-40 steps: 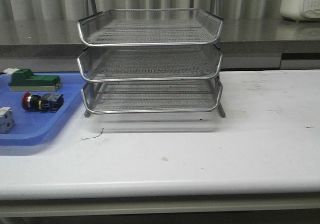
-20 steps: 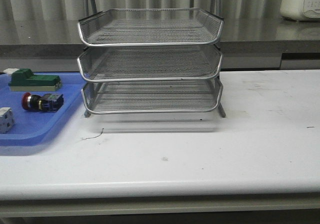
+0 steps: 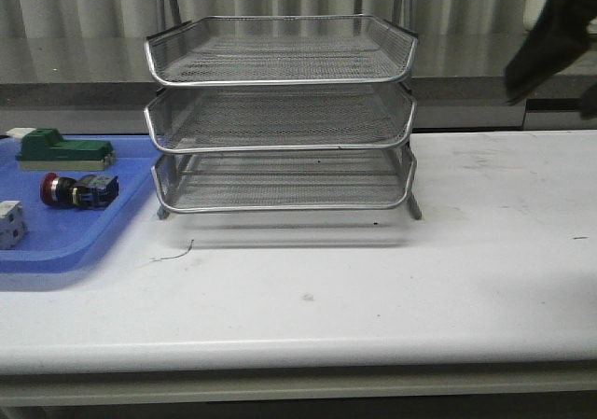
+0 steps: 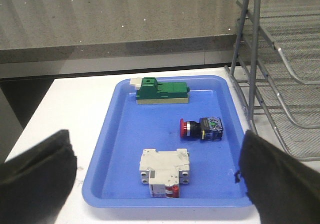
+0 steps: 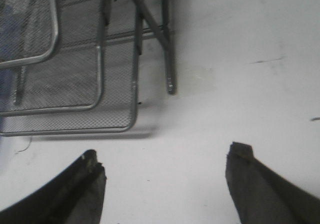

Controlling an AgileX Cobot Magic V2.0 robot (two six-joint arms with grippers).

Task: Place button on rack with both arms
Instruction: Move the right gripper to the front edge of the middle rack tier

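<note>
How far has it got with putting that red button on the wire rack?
Barely started. The button lies in the blue tray, untouched, and all three tiers of the rack look empty. Both tools are open: the left tool hovers above the tray, and the right arm shows at the upper right. Grasping, carrying and placing remain.

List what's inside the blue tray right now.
Blue tray holds three parts: the button lying on its side, a green block and a white breaker. Nothing covers them; the front view crops the tray's left part.
</note>
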